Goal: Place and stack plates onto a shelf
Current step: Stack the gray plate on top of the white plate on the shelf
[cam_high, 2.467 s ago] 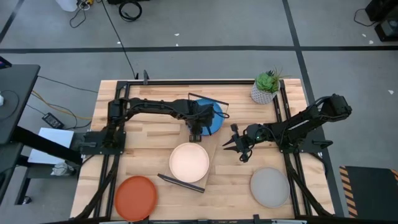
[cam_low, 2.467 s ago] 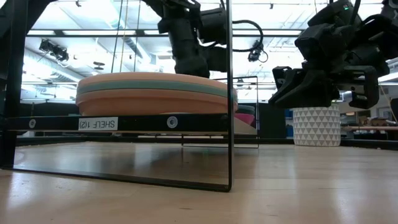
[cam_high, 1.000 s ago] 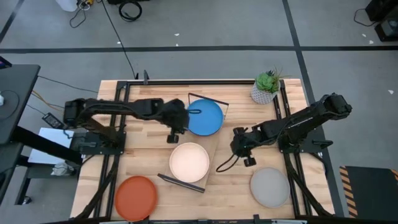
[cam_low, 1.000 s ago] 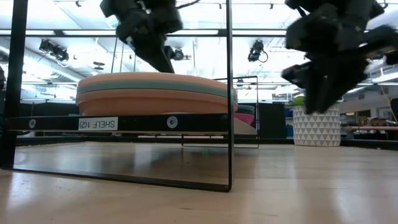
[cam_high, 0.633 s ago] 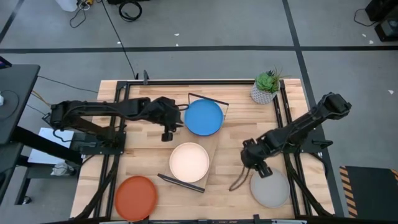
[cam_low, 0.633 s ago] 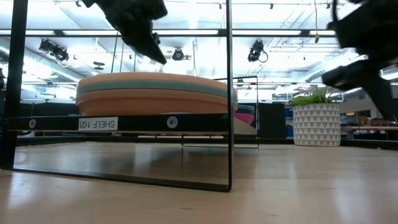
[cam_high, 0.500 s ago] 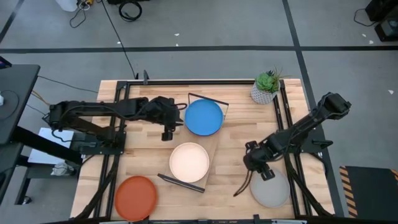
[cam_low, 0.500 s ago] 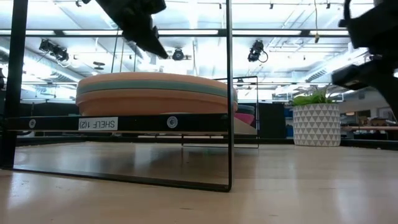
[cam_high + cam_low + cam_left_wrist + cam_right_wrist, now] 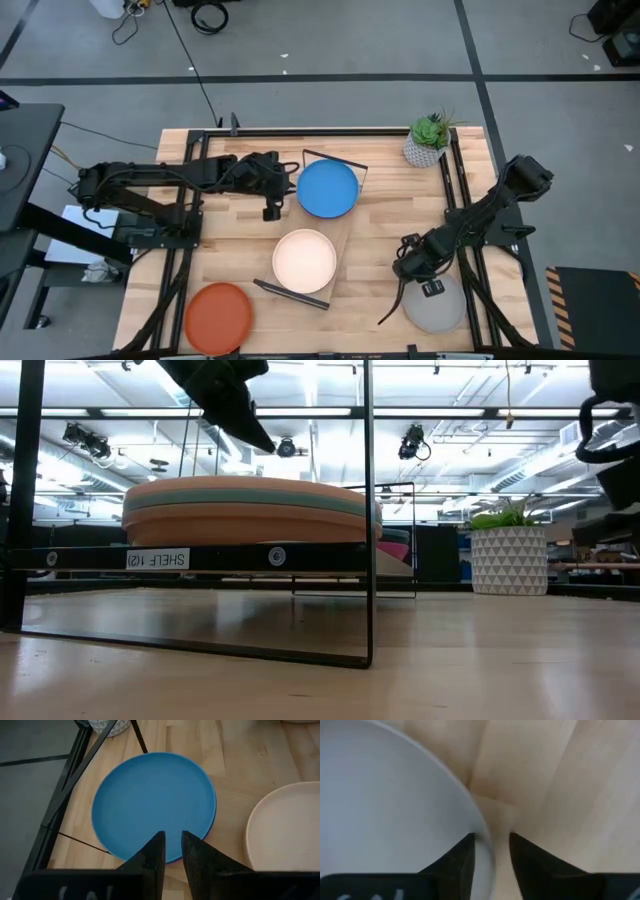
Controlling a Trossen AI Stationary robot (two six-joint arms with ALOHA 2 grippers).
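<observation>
Grey is where the work has gone: the right gripper (image 9: 428, 283), which hovered near the middle of the surface (image 9: 380, 190) moments ago, has swung to the near right and now sits low at the far-left rim of the grey plate (image 9: 434, 302). Its wrist view shows the fingers (image 9: 454, 860) slightly parted and straddling that rim, one over the plate and one over bare wood, not yet closed on it. I judge a pickup of this plate is about to begin.

At the near left, the orange-red plate (image 9: 217, 317) lies untouched on the surface. Both it and the grey one have yet to be shelved.

On the shelf (image 9: 342, 243), the cream plate (image 9: 305, 260) tops the nearer stack.

Farther back, the blue plate (image 9: 327, 187) now lies uncovered on the far stack. The left gripper (image 9: 271, 203) has released it and drawn back to its left, fingers (image 9: 152, 854) nearly together and holding nothing. That placement looks finished.

A potted plant (image 9: 428, 139) stands at the far right, well clear.
</observation>
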